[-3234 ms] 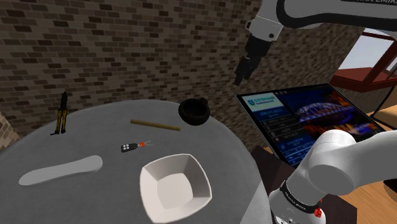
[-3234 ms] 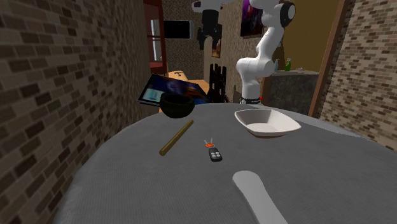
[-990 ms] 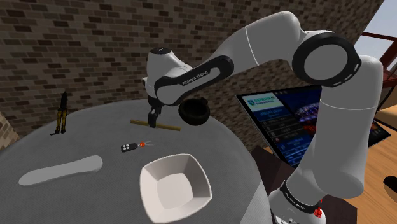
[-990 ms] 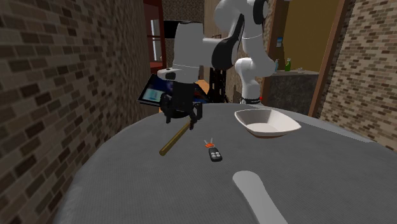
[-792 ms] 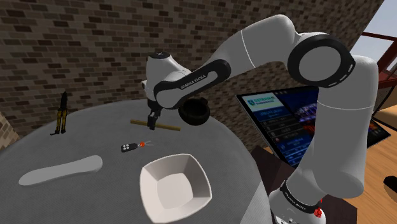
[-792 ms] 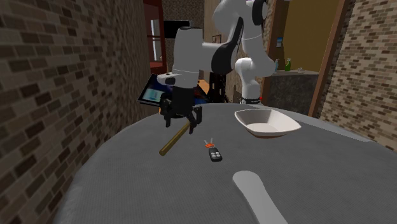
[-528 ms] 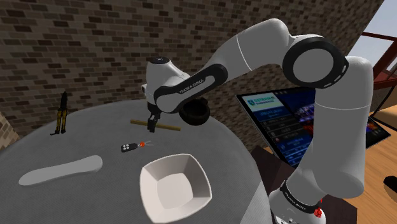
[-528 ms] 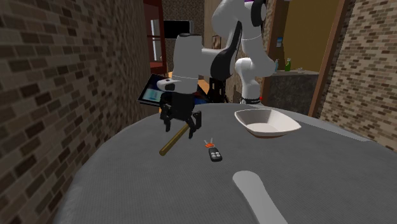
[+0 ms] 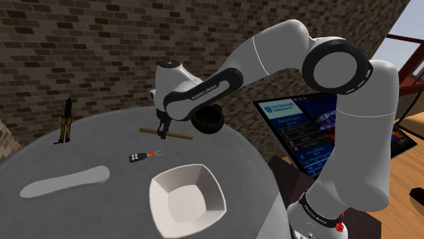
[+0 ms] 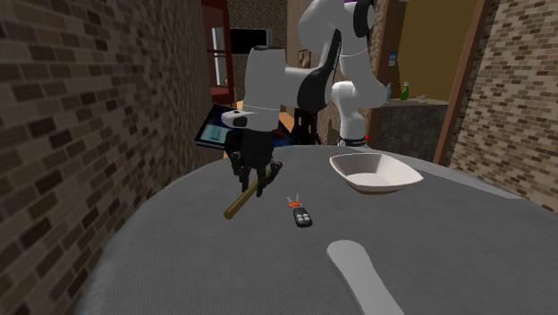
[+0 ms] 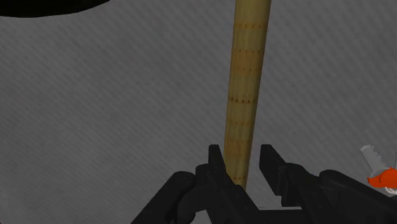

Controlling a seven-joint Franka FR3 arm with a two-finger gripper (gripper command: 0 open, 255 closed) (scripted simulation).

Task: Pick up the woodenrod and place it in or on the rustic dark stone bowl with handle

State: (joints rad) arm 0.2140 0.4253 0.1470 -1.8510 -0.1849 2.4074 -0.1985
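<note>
A tan wooden rod (image 9: 178,135) lies flat on the grey round table (image 9: 102,146), just to the shoulder view's left of the dark round bowl with a handle (image 9: 208,121). My gripper (image 9: 162,134) points down at the rod's middle, fingertips at table height. In the wrist view the rod (image 11: 248,76) runs straight away from the gripper (image 11: 242,162), and both black fingers stand at its sides, with a gap still showing. In the second exterior view the gripper (image 10: 253,186) stands narrow over the rod (image 10: 235,208). The bowl's dark rim (image 11: 51,5) shows beyond the gripper.
A black key fob with an orange tag (image 9: 138,157) lies near the rod. A white square bowl (image 9: 187,201) sits at the table's front. A flat white oblong (image 9: 64,181) and an upright black-and-yellow tool (image 9: 66,121) are at the left. A lit screen (image 9: 326,129) stands beyond the table's right edge.
The gripper sank the last bit onto the rod, and its wide-apart fingers closed in on the rod's sides. The rod has stayed on the table.
</note>
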